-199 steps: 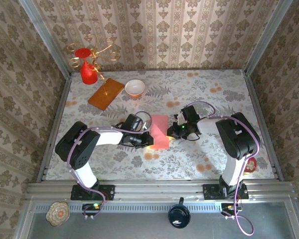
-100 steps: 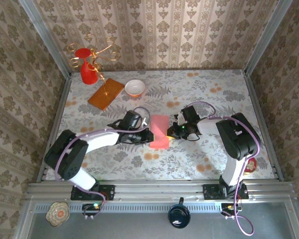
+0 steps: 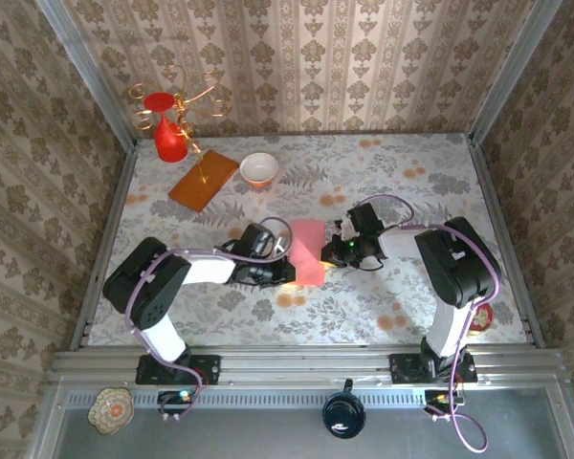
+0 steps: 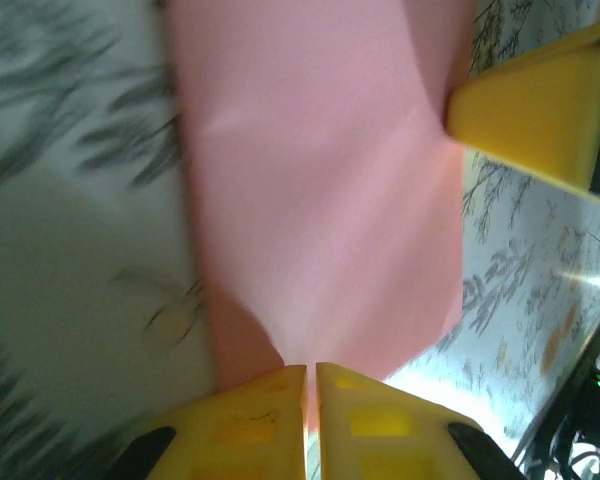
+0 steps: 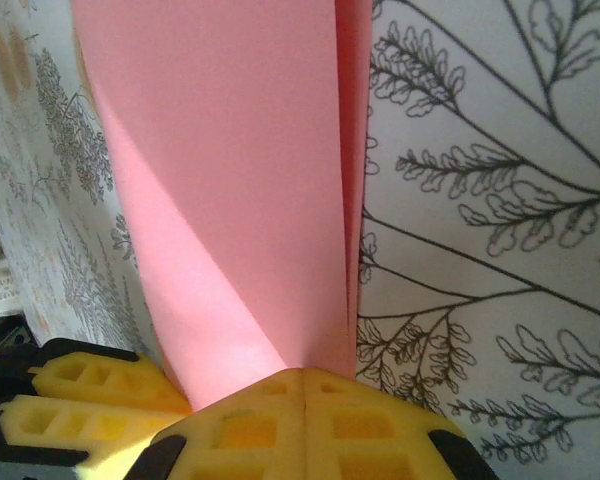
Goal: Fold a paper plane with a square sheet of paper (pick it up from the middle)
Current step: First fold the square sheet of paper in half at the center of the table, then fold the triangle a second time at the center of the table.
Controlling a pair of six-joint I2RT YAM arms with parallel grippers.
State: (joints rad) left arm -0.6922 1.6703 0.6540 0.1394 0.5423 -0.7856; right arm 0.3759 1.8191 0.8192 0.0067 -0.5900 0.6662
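The square sheet of paper (image 3: 306, 245) is pink and folded over into a narrow upright strip at the middle of the table. My left gripper (image 3: 287, 273) is shut on its near left corner, and in the left wrist view the yellow fingertips (image 4: 280, 400) pinch the paper's (image 4: 320, 180) edge. My right gripper (image 3: 326, 254) is shut on the right edge. The right wrist view has the folded layers of the paper (image 5: 230, 150) rising from the closed right gripper (image 5: 305, 378). The paper plane is not yet finished.
An orange-brown wooden board (image 3: 204, 179), a white bowl (image 3: 259, 169) and a red vase (image 3: 169, 137) with gold wire stand at the back left. Patterned walls close in the table on three sides. The floral cloth (image 3: 411, 191) stretches to the right.
The left arm swung its elbow outward and came back, with its gripper staying at the paper's near left corner. The right arm and the paper have barely moved.
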